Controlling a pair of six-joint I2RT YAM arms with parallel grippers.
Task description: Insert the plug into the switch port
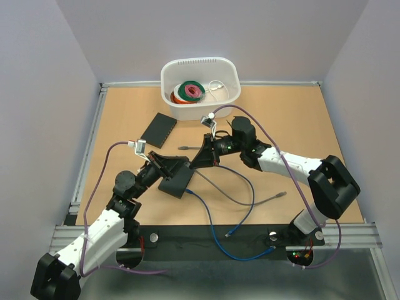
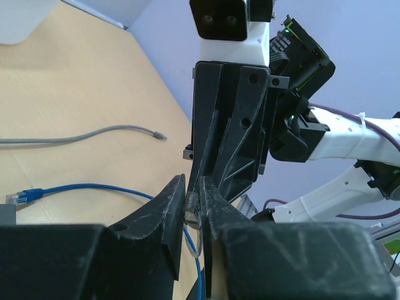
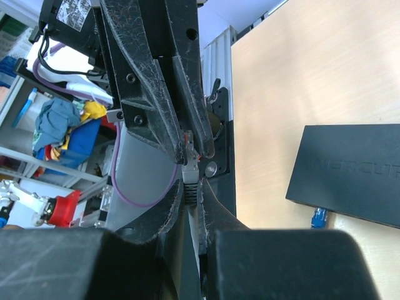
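Here left end effector [image 2: 193, 197] pinches plug [image 2: 192, 211].

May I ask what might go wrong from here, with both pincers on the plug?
Both the left pincer and right pincer clamp the small plug in mid-air; either arm pulling may twist or drop it. The switch seems unfixed, so pushing could slide it. The blue cable trails beneath the pincers and might snag.

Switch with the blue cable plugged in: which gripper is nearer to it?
Left. The left gripper hangs over the switch's far edge. The right gripper sits just beyond its far right corner. Both are closed on the plug.
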